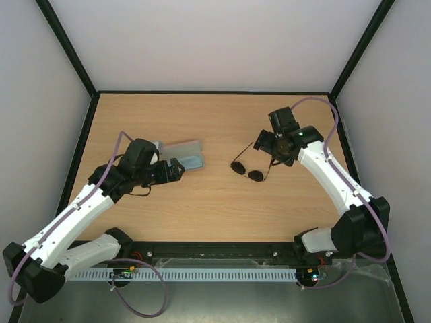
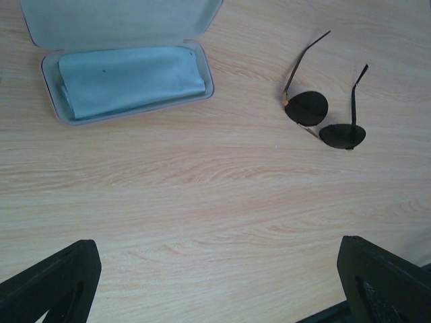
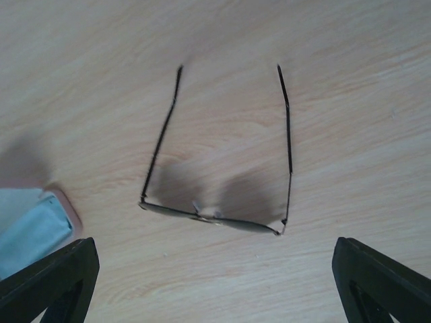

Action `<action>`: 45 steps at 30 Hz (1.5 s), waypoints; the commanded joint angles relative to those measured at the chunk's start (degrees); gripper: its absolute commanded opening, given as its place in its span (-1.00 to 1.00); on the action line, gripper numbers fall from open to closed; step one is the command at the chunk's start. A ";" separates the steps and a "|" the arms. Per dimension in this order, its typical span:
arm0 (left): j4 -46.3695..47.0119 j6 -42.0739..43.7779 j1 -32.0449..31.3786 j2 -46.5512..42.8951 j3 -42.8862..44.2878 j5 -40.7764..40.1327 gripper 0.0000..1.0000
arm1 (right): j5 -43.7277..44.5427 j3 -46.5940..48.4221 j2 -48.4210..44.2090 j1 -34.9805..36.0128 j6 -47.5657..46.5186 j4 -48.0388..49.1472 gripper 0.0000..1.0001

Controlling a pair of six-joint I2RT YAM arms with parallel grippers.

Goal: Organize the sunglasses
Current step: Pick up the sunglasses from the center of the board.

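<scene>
The sunglasses point(image 1: 248, 169) lie right of the table's centre with arms unfolded: two dark oval lenses on a thin wire frame. In the left wrist view the sunglasses point(image 2: 324, 118) sit at the upper right. In the right wrist view the sunglasses point(image 3: 215, 219) lie just ahead of the fingers, arms pointing away. My right gripper point(image 1: 266, 151) hovers just behind them, open and empty point(image 3: 215, 279). My left gripper point(image 1: 176, 168) stands open beside the case, nothing between its fingers point(image 2: 219, 276).
An open pink case point(image 1: 183, 153) lies left of centre with a light blue cloth point(image 2: 131, 77) folded inside its tray point(image 2: 207, 81). Its corner point(image 3: 64, 208) shows in the right wrist view. Black frame posts and pale walls bound the wooden table point(image 1: 202, 121).
</scene>
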 commanded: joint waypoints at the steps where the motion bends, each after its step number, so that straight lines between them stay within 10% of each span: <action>1: 2.38 -1.65 -0.17 1.02 1.10 -2.03 0.98 | 0.45 -4.98 -2.81 -0.12 -1.73 -1.51 0.90; 14: 0.86 1.42 -0.16 5.29 2.17 1.77 0.98 | 1.32 -22.98 -5.80 -2.25 4.65 10.64 0.43; 45: 1.98 2.41 -0.17 3.62 -0.29 2.55 0.97 | -4.08 -18.41 14.43 -5.28 -0.39 17.08 -0.48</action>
